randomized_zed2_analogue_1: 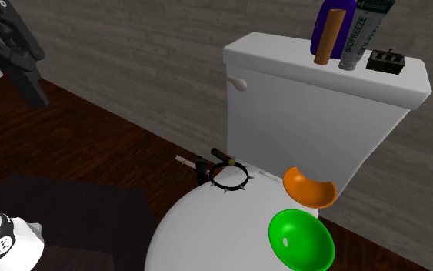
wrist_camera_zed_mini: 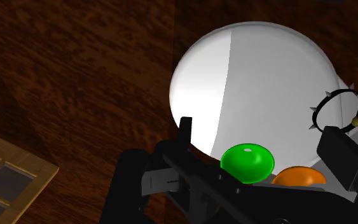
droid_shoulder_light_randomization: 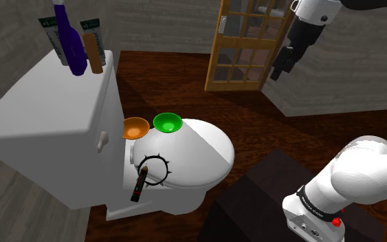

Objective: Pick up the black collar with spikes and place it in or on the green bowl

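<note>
Gripper (droid_shoulder_light_randomization: 282,67): held high above the dark wooden floor (droid_shoulder_light_randomization: 302,127), well apart from the toilet; in the wrist view its two black fingers (wrist_camera_zed_mini: 184,127) are seen spread apart, with nothing clasped between them.
Black spiked collar (droid_shoulder_light_randomization: 159,170): laid flat on the closed white toilet lid (droid_shoulder_light_randomization: 202,148), at the tank end and on the shoulder view's left side of the lid; it is untouched by the gripper.
Green bowl (droid_shoulder_light_randomization: 167,123): set upright on the same lid, close to the tank (droid_shoulder_light_randomization: 47,113) and near the collar; in the wrist view it is framed between the fingers, far below them.
Orange bowl (droid_shoulder_light_randomization: 135,128): placed just beside the green bowl, between it and the tank's front.
Dark pen-like stick (droid_shoulder_light_randomization: 139,183): laid at the lid's edge with one end reaching the collar's ring; whether the two touch cannot be told.
Tank top: occupied by a purple bottle (droid_shoulder_light_randomization: 71,38), a brown cylinder (droid_shoulder_light_randomization: 93,53), two grey tubes (droid_shoulder_light_randomization: 50,31) and a small black block (randomized_zed2_analogue_1: 385,61).
Surroundings: a wooden glazed door (droid_shoulder_light_randomization: 243,45) is seen behind the gripper, and a grey plank wall (randomized_zed2_analogue_1: 130,61) behind the toilet.
Stand (droid_shoulder_light_randomization: 264,189): a dark box set beside the toilet bowl.
</note>
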Motion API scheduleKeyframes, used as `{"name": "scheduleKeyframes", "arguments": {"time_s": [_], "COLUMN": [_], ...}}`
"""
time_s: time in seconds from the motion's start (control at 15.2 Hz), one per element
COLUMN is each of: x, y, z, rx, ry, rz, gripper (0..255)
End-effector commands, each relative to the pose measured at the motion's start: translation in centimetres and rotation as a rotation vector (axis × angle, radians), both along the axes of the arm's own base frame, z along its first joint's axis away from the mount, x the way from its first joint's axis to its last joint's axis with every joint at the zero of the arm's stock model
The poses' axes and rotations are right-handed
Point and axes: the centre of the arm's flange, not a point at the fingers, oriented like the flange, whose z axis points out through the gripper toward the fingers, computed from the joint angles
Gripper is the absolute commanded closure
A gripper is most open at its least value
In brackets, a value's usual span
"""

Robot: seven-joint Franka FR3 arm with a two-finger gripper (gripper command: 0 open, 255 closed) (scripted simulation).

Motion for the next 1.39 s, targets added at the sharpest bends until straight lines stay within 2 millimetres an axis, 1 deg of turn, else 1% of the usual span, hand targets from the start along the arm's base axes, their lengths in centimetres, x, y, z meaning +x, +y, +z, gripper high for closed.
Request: {"name": "scheduleKeyframes", "arguments": {"time_s": [0.0,1.32], "x": [0.0,11.1], "y": [0.0,14.9], "z": [0.0,-19.3], "rx": [0.000,-0.035], "ry": [0.000,0.014], "rz": [0.000,-0.007], "gripper": [0,0]}}
